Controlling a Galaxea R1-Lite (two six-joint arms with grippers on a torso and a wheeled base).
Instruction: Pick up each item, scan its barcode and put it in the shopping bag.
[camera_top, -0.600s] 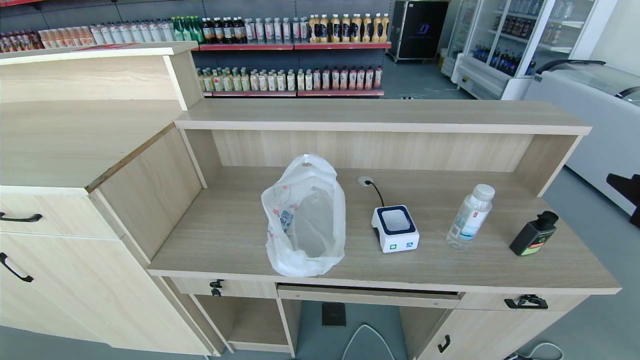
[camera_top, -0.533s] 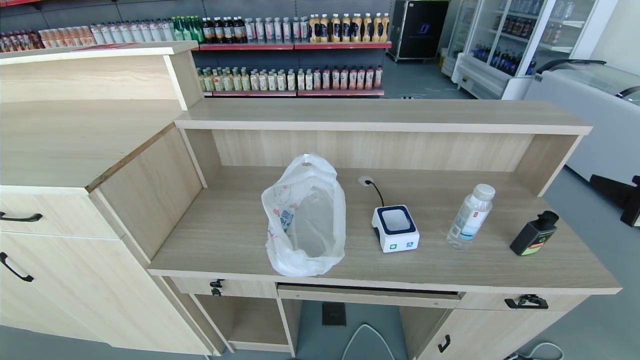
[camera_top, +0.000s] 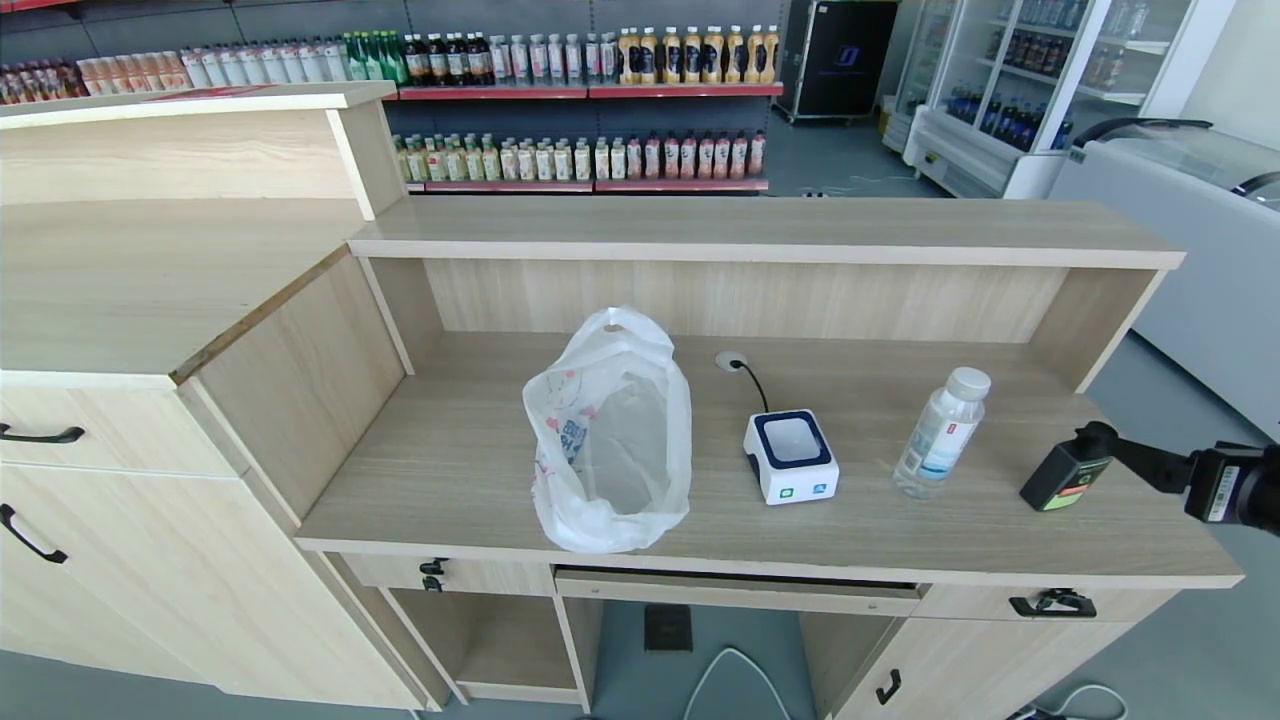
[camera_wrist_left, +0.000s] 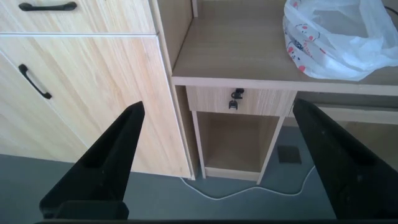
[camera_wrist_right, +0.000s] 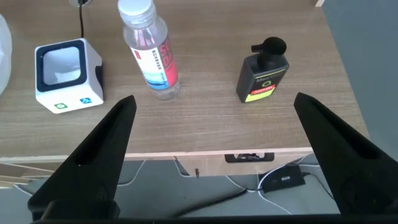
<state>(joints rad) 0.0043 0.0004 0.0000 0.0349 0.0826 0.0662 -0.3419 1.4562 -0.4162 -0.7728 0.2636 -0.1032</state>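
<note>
- Head view: right claw (camera_top: 1140, 462), spread open, near black plastic pump bottle (camera_top: 1067, 470) on wooden worktop (camera_top: 450, 470).
- Left claw (camera_wrist_left: 217, 112) spread open, below worktop, near white plastic bag (camera_wrist_left: 336, 37).

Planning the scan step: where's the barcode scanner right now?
In the head view the scanner sits on the counter, shopping bag to its left, water bottle to its right.

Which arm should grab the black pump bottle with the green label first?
Right. The open right gripper is next to the black pump bottle; the left gripper is far off, low by the cabinet drawers.
</note>
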